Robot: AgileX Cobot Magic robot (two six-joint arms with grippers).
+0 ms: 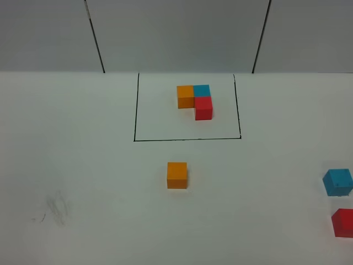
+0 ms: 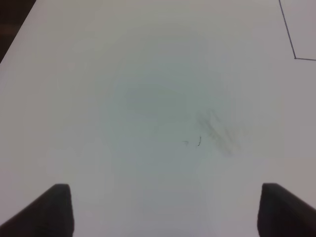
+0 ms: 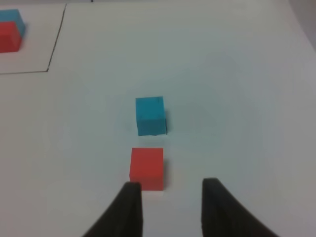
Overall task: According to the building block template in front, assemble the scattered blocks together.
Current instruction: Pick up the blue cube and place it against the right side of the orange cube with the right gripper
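Right gripper (image 3: 170, 197) is hovering just behind the red cube (image 3: 146, 168), jaws partly open, holding nothing, likely lining up a pick; blue cube (image 3: 150, 115) is sitting just beyond. Left gripper (image 2: 168, 212) is hanging wide open over bare table (image 2: 148, 98), empty. Orange cube (image 1: 177, 175) is waiting before the framed template (image 1: 194, 100), probably as anchor for the copy.

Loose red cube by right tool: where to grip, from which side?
Take the loose red cube from above, on its two opposite flat side faces. It sits square to the open right tool but off its centreline, so shift sideways first. Avoid the face toward the loose blue cube; that gap looks narrow.
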